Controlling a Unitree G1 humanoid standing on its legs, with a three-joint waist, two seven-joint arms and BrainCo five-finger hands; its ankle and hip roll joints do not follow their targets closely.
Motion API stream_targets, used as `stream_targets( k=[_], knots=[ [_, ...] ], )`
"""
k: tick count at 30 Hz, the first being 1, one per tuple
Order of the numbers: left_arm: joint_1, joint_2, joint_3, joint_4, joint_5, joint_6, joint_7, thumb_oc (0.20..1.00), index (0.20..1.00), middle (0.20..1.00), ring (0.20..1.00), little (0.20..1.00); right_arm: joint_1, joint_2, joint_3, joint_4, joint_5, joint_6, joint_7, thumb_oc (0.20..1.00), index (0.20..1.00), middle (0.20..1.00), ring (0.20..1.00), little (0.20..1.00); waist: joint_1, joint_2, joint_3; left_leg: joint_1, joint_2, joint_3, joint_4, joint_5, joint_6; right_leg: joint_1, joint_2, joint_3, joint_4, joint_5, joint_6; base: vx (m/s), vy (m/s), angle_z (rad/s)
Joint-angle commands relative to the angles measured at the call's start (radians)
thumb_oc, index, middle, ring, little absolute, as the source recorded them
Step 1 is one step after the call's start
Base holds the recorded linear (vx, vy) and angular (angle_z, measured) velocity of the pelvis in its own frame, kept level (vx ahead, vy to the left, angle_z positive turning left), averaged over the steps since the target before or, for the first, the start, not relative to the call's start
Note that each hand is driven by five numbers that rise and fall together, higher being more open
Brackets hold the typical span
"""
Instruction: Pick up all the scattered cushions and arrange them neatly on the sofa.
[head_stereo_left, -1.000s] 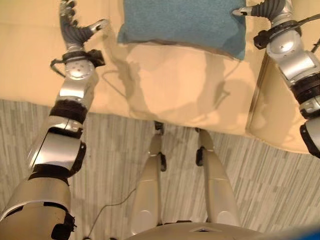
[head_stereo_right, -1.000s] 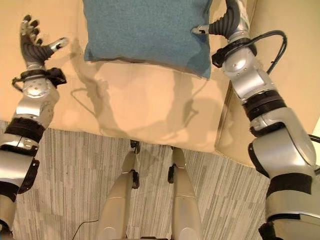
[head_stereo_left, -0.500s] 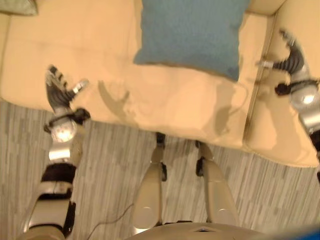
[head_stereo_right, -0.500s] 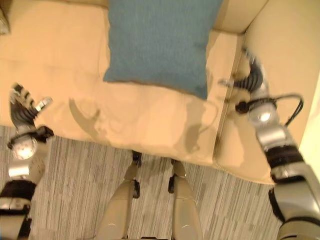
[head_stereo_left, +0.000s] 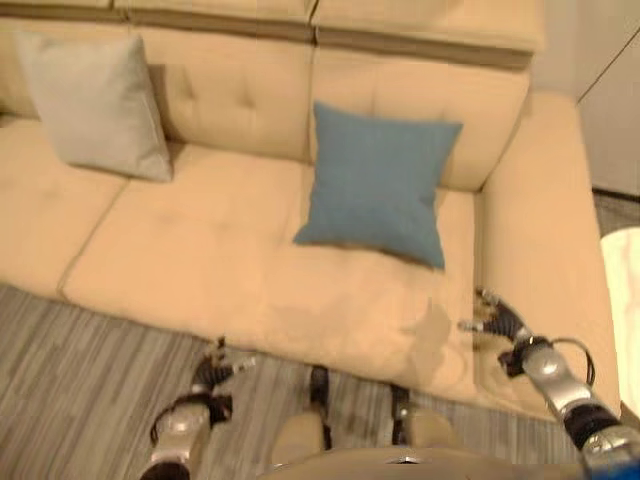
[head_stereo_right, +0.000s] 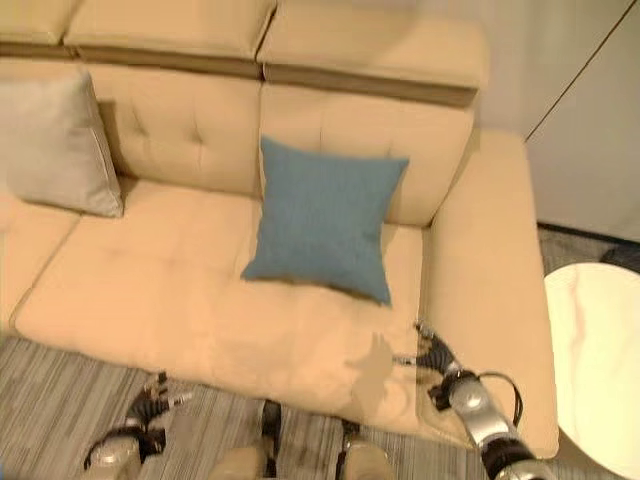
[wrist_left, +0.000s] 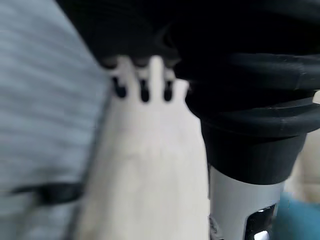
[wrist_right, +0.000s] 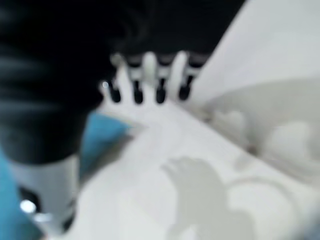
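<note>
You see the blue cushion (head_stereo_left: 378, 183) leaning upright against the sofa (head_stereo_left: 200, 260) backrest, on the seat at about 1 o'clock. The grey cushion (head_stereo_left: 96, 105) leans at 10 o'clock. Your right hand (head_stereo_left: 497, 320) hovers over the seat's front edge at 4 o'clock, fingers spread and empty. Your left hand (head_stereo_left: 213, 372) hangs at 7 o'clock above the floor (head_stereo_left: 70, 380), open also.

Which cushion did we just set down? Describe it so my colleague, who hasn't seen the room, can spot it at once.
Find the beige sofa and go to the seat at its right end, beside the armrest. The blue cushion leans upright there against the tufted backrest, free of both hands. It is teal blue, whereas the grey cushion on the sofa's left seat is pale.
</note>
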Motion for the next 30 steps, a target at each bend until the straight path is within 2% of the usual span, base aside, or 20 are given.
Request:
stream_targets(
  k=[1,3,5,6,7,8,10,13,14,15,18,19,20,22,23,26,27,28,29,30],
  knots=[
    [-0.004,0.021,0.034,0.060,0.058,0.013,-0.032,1.000,1.000,1.000,1.000,1.000,0.001,0.003,-0.004,0.009,-0.044,-0.007,0.013,1.000,1.000,1.000,1.000,1.000,0.005,-0.054,-0.035,0.060,-0.036,0.009,0.028,-0.048,0.001,0.027,0.026,-0.026,0.076,-0.070,0.043,0.09,-0.027,0.10],
    [0.013,0.005,0.046,0.120,0.091,0.021,-0.041,1.000,1.000,1.000,1.000,1.000,0.030,0.031,-0.009,0.069,-0.050,0.000,0.022,1.000,1.000,1.000,1.000,1.000,0.007,-0.059,-0.043,0.092,-0.029,0.000,0.042,-0.060,0.004,0.062,0.031,-0.020,0.100,-0.092,0.034,0.04,-0.065,0.03],
    [0.006,-0.005,0.056,0.206,0.146,0.040,-0.055,1.000,1.000,1.000,1.000,1.000,0.080,0.079,-0.025,0.176,-0.070,0.011,0.021,1.000,1.000,1.000,1.000,1.000,0.006,-0.082,-0.053,0.105,-0.019,-0.011,0.066,-0.053,-0.017,0.129,0.040,-0.041,0.074,-0.099,0.022,-0.04,-0.160,0.24],
    [0.006,-0.004,0.056,0.206,0.146,0.040,-0.055,1.000,1.000,1.000,1.000,1.000,0.080,0.079,-0.025,0.176,-0.070,0.011,0.021,1.000,1.000,1.000,1.000,1.000,0.005,-0.082,-0.053,0.104,-0.020,-0.012,0.067,-0.054,-0.017,0.130,0.040,-0.042,0.073,-0.099,0.022,-0.11,-0.114,0.44],
    [-0.004,-0.004,0.053,0.204,0.142,0.041,-0.053,1.000,1.000,1.000,1.000,1.000,0.082,0.082,-0.034,0.189,-0.060,0.011,0.022,1.000,1.000,1.000,1.000,1.000,0.003,-0.087,-0.046,0.088,-0.022,-0.009,0.096,-0.051,-0.025,0.129,0.037,-0.047,0.062,-0.091,0.024,-0.16,-0.071,0.50],
    [-0.013,-0.006,0.056,0.209,0.137,0.036,-0.047,1.000,1.000,1.000,1.000,1.000,0.072,0.081,-0.026,0.207,-0.066,0.015,0.017,1.000,1.000,1.000,1.000,1.000,0.005,-0.098,-0.037,0.064,-0.037,-0.016,0.181,-0.073,-0.030,0.114,0.032,-0.047,0.054,-0.077,0.019,-0.17,-0.071,0.36],
    [-0.018,-0.009,0.057,0.215,0.136,0.035,-0.048,1.000,1.000,1.000,1.000,1.000,0.067,0.079,-0.025,0.216,-0.067,0.017,0.018,1.000,1.000,1.000,1.000,1.000,0.006,-0.108,-0.034,0.058,-0.050,-0.025,0.245,-0.093,-0.032,0.101,0.025,-0.042,0.053,-0.066,0.018,-0.13,-0.039,0.11],
    [-0.019,-0.022,0.059,0.227,0.141,0.038,-0.051,1.000,1.000,1.000,1.000,1.000,0.059,0.074,-0.021,0.234,-0.089,0.027,0.017,1.000,1.000,1.000,1.000,1.000,0.001,-0.110,-0.042,0.093,-0.050,-0.037,0.334,-0.117,-0.025,0.070,0.017,-0.033,0.053,-0.040,0.023,-0.19,0.011,-0.08],
    [-0.019,-0.023,0.059,0.227,0.142,0.038,-0.051,1.000,1.000,1.000,1.000,1.000,0.059,0.073,-0.021,0.234,-0.089,0.027,0.017,1.000,1.000,1.000,1.000,1.000,0.002,-0.107,-0.040,0.095,-0.048,-0.036,0.337,-0.121,-0.026,0.072,0.019,-0.032,0.053,-0.040,0.022,-0.26,0.107,-0.15],
    [-0.021,-0.046,0.055,0.236,0.139,0.041,-0.050,1.000,1.000,1.000,1.000,1.000,0.060,0.070,-0.016,0.241,-0.110,0.039,0.022,1.000,1.000,1.000,1.000,1.000,-0.027,-0.066,-0.069,0.224,-0.033,-0.075,0.286,-0.113,-0.029,0.001,0.043,-0.015,0.073,-0.011,0.031,-0.21,0.099,-0.21],
    [-0.032,-0.055,0.045,0.230,0.137,0.042,-0.047,1.000,1.000,1.000,1.000,1.000,0.059,0.071,-0.012,0.258,-0.122,0.046,0.020,1.000,1.000,1.000,1.000,1.000,-0.040,-0.047,-0.071,0.260,-0.032,-0.082,0.243,-0.124,-0.027,-0.044,0.044,-0.016,0.090,0.009,0.039,-0.27,0.114,-0.20],
    [-0.044,-0.067,0.026,0.213,0.129,0.041,-0.042,1.000,1.000,1.000,1.000,1.000,0.053,0.071,-0.009,0.267,-0.131,0.049,0.010,1.000,1.000,1.000,1.000,1.000,-0.048,-0.044,-0.063,0.257,-0.047,-0.076,0.197,-0.155,-0.016,-0.079,0.028,-0.023,0.101,0.042,0.052,-0.29,0.117,-0.02],
    [-0.044,-0.067,0.026,0.213,0.129,0.041,-0.042,1.000,1.000,1.000,1.000,1.000,0.053,0.071,-0.009,0.267,-0.131,0.049,0.010,1.000,1.000,1.000,1.000,1.000,-0.048,-0.044,-0.064,0.257,-0.048,-0.076,0.197,-0.154,-0.016,-0.079,0.028,-0.022,0.101,0.042,0.052,-0.29,0.116,0.10],
    [-0.064,-0.076,0.012,0.202,0.126,0.036,-0.033,1.000,1.000,1.000,1.000,1.000,0.040,0.081,-0.004,0.280,-0.142,0.058,0.004,1.000,1.000,1.000,1.000,1.000,-0.048,-0.060,-0.050,0.255,-0.090,-0.076,0.145,-0.227,0.023,-0.122,-0.003,-0.019,0.086,0.101,0.078,-0.31,0.130,0.05],
    [-0.064,-0.076,0.012,0.202,0.126,0.036,-0.033,1.000,1.000,1.000,1.000,1.000,0.040,0.081,-0.004,0.280,-0.142,0.058,0.004,1.000,1.000,1.000,1.000,1.000,-0.048,-0.061,-0.051,0.254,-0.090,-0.076,0.145,-0.227,0.023,-0.123,-0.004,-0.019,0.086,0.102,0.079,-0.35,0.139,-0.19],
    [-0.076,-0.077,0.010,0.200,0.123,0.032,-0.027,1.000,1.000,1.000,1.000,1.000,0.028,0.095,0.015,0.276,-0.156,0.058,0.000,1.000,1.000,1.000,1.000,1.000,-0.028,-0.088,-0.024,0.217,-0.150,-0.109,0.147,-0.256,0.052,-0.165,-0.044,-0.012,0.044,0.159,0.115,-0.34,0.084,-0.28],
    [-0.079,-0.071,0.013,0.214,0.135,0.031,-0.020,1.000,1.000,1.000,1.000,1.000,0.023,0.108,0.023,0.271,-0.159,0.059,0.003,1.000,1.000,1.000,1.000,1.000,-0.027,-0.090,-0.010,0.189,-0.156,-0.112,0.143,-0.237,0.059,-0.186,-0.062,0.016,0.036,0.156,0.129,-0.33,0.061,-0.36],
    [-0.079,-0.071,0.013,0.214,0.136,0.031,-0.020,1.000,1.000,1.000,1.000,1.000,0.023,0.108,0.023,0.271,-0.159,0.059,0.003,1.000,1.000,1.000,1.000,1.000,-0.026,-0.090,-0.010,0.188,-0.156,-0.111,0.143,-0.237,0.059,-0.187,-0.062,0.017,0.037,0.156,0.129,-0.33,0.044,-0.25],
    [-0.080,-0.067,0.014,0.220,0.139,0.034,-0.017,1.000,1.000,1.000,1.000,1.000,0.021,0.112,0.024,0.271,-0.158,0.060,0.002,1.000,1.000,1.000,1.000,1.000,-0.030,-0.087,-0.001,0.174,-0.154,-0.105,0.144,-0.225,0.064,-0.200,-0.062,0.052,0.065,0.141,0.127,-0.31,0.038,-0.12],
    [-0.070,-0.063,0.026,0.233,0.135,0.037,-0.015,1.000,1.000,1.000,1.000,1.000,0.022,0.115,0.024,0.289,-0.162,0.065,0.000,1.000,1.000,1.000,1.000,1.000,-0.022,-0.079,-0.001,0.145,-0.151,-0.087,0.141,-0.197,0.072,-0.183,-0.061,0.060,0.145,0.091,0.109,-0.31,0.038,-0.01]
  ],
)
